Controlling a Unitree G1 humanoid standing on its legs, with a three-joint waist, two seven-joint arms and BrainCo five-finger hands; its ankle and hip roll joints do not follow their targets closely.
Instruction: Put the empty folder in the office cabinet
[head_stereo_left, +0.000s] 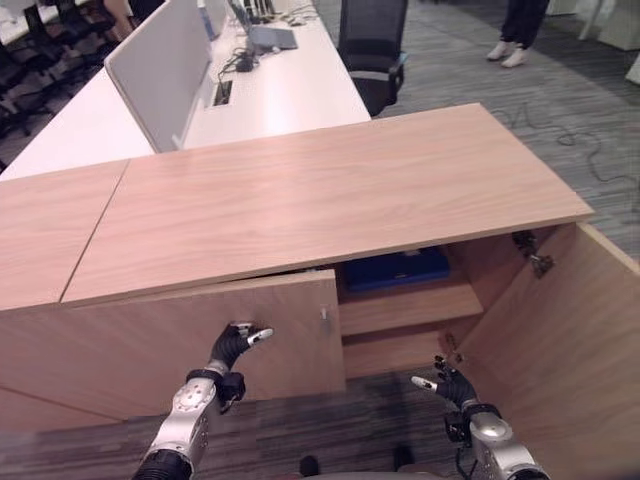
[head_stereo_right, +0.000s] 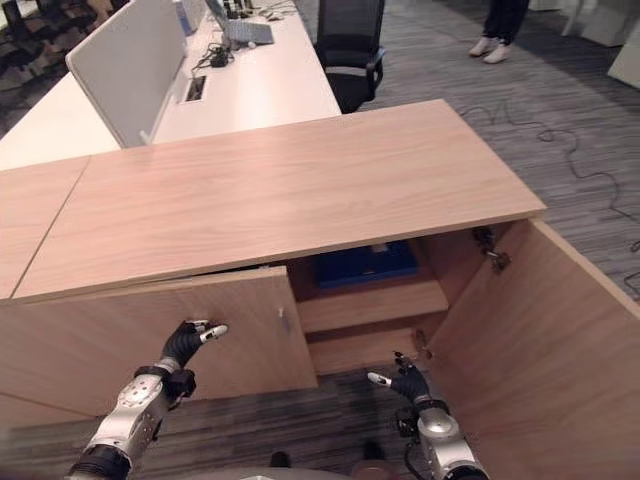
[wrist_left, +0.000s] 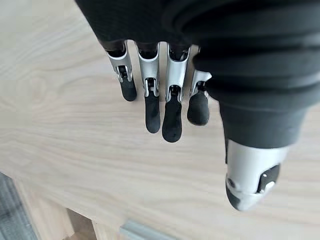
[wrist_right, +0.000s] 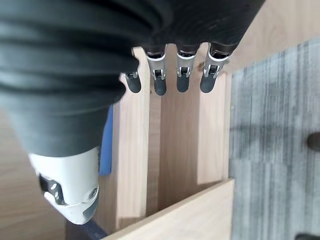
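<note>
A blue folder (head_stereo_left: 397, 268) lies flat on the upper shelf inside the wooden office cabinet (head_stereo_left: 330, 190), under its top. The cabinet's right door (head_stereo_left: 560, 350) stands wide open. Its left door (head_stereo_left: 200, 340) is almost closed, with a small metal handle (head_stereo_left: 324, 318) near its free edge. My left hand (head_stereo_left: 238, 345) is open in front of the left door, its straight fingers (wrist_left: 161, 107) close to the wood. My right hand (head_stereo_left: 455, 388) hangs low by the open right door, open and holding nothing. A sliver of the blue folder (wrist_right: 106, 145) shows past it.
Behind the cabinet stands a long white desk (head_stereo_left: 270, 95) with a grey partition (head_stereo_left: 160, 65) and a laptop (head_stereo_left: 268, 35). A black office chair (head_stereo_left: 372, 45) sits beside it. A person's legs and white shoes (head_stereo_left: 508, 52) stand on the grey carpet at the far right.
</note>
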